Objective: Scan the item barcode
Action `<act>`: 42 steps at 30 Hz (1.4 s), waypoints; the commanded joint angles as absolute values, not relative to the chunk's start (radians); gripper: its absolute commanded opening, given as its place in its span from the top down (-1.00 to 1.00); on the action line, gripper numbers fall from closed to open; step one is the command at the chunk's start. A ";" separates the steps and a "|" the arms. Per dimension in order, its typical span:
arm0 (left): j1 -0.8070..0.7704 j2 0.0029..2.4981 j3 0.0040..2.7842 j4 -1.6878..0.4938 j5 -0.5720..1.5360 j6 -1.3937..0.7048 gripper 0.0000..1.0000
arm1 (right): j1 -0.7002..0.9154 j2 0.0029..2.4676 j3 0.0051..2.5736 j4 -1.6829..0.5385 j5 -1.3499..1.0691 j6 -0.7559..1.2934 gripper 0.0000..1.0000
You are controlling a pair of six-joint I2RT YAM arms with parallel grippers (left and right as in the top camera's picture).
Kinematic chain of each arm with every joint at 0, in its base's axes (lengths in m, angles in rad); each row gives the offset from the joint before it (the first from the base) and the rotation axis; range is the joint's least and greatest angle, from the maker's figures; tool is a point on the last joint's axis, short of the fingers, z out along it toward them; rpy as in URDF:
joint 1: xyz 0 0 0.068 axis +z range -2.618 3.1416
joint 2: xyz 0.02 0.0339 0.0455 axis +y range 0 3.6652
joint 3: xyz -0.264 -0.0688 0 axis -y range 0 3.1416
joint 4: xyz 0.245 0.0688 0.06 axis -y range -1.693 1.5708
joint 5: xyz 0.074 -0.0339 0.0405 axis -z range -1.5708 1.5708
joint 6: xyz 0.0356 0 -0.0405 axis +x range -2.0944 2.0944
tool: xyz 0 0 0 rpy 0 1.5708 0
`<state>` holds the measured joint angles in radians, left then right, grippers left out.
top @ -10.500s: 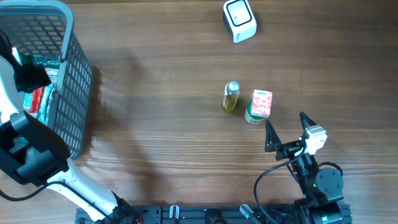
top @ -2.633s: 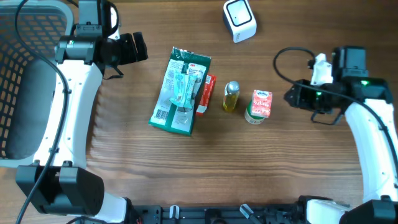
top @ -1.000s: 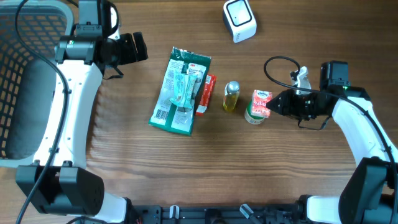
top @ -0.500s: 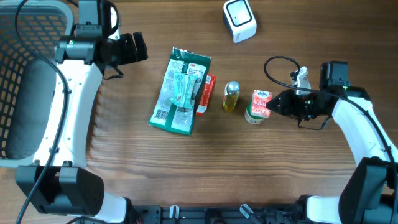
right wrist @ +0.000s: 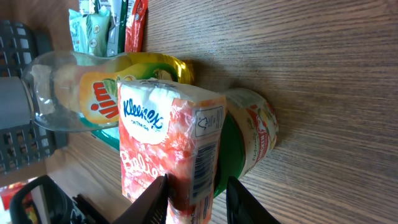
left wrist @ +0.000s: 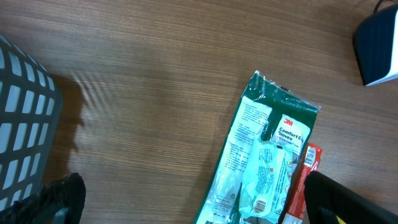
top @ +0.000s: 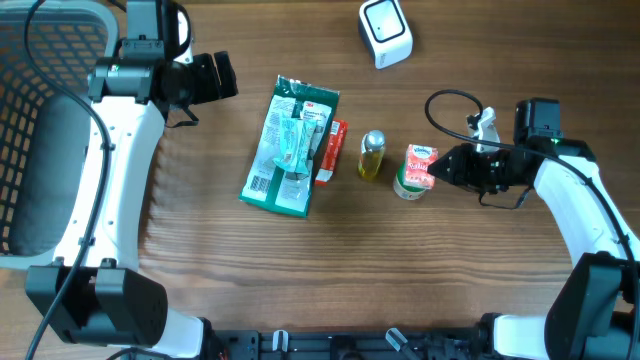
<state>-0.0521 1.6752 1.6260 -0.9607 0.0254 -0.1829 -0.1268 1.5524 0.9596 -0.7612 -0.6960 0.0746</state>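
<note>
A red and white Kleenex tissue pack (top: 421, 165) stands at the right of the table, on top of a green-lidded jar (top: 405, 185). My right gripper (top: 440, 168) reaches in from the right and is shut on the pack. In the right wrist view the pack (right wrist: 165, 143) sits between the fingers of that gripper (right wrist: 199, 202), its barcode (right wrist: 202, 171) on the narrow side. The white scanner (top: 385, 32) stands at the back. My left gripper (top: 215, 78) hangs open and empty at the left, above the table (left wrist: 143, 93).
A small yellow bottle (top: 372, 155) stands just left of the pack. A green 3M package (top: 292, 147) with a red item (top: 330, 150) beside it lies mid-table. The grey basket (top: 50, 120) fills the far left.
Nothing has moved over the last second. Before that, my right gripper came in from the right and closed on the tissue pack.
</note>
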 commanded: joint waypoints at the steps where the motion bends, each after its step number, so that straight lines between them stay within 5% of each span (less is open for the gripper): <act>1: -0.047 1.682 1.627 -0.958 0.034 -0.171 -1.00 | -0.121 1.565 0.953 -0.764 -0.716 0.086 0.38; 9: -0.047 1.682 1.627 -0.958 0.033 -0.171 -1.00 | -0.077 1.565 0.953 -0.758 -0.697 0.087 0.27; 20: -0.047 1.682 1.627 -0.958 0.034 -0.171 -1.00 | -0.076 1.565 0.953 -0.760 -0.639 0.112 0.46; 23: -0.047 1.682 1.627 -0.958 0.034 -0.171 -1.00 | -0.076 1.565 0.953 -0.757 -0.635 0.104 0.89; 34: -0.047 1.682 1.627 -0.958 0.034 -0.171 -1.00 | -0.067 1.426 1.147 -0.913 -0.603 0.070 0.92; 42: -0.047 1.682 1.627 -0.958 0.034 -0.171 -1.00 | 0.250 1.309 1.167 -0.953 -0.269 0.070 0.92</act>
